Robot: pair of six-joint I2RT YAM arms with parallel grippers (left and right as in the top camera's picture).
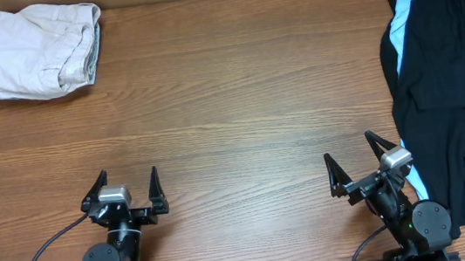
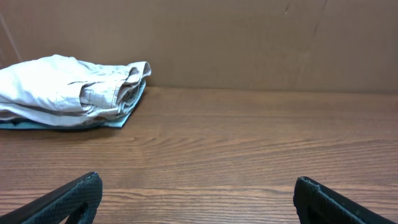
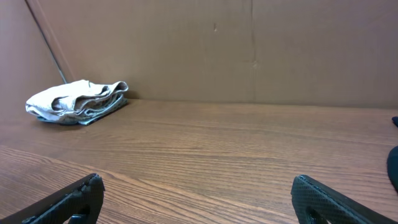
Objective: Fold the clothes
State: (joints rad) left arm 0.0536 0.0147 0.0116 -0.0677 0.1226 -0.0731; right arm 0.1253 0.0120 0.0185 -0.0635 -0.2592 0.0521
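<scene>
From above, my left gripper [image 1: 127, 173] and right gripper [image 1: 348, 146] both sit at the near edge of the desk [image 1: 238, 103]. Each has its jaws spread wide and nothing between them. The black garment [image 1: 452, 88], with pale blue trim, lies rumpled along the right edge, running from the far right corner almost to the near one, just beside my right arm. A folded pale garment [image 1: 39, 51] rests in the far left corner and looks finished.

I judge the step in hand is fetching the black piece. To do it well, I should pinch a single layer at an outer hem or corner with my right jaws, not a bunched handful. Then I should drag it towards the middle of the desk, where both arms can reach to spread it flat before any fold.

Through my left wrist camera, my left gripper [image 2: 198, 183] shows two dark fingertips far apart over bare wood. The folded pale garment [image 2: 68, 90] lies ahead to the left, on a light blue layer [image 2: 118, 121].

Through my right wrist camera, my right gripper [image 3: 198, 182] is equally wide and empty. The folded pale garment [image 3: 78, 99] is far off to the left, and a sliver of the black garment [image 3: 393, 165] shows at the right.

The surface is smooth brown wood grain, so cloth should slide easily. A plain cardboard wall [image 3: 186, 43] closes off the far edge.
</scene>
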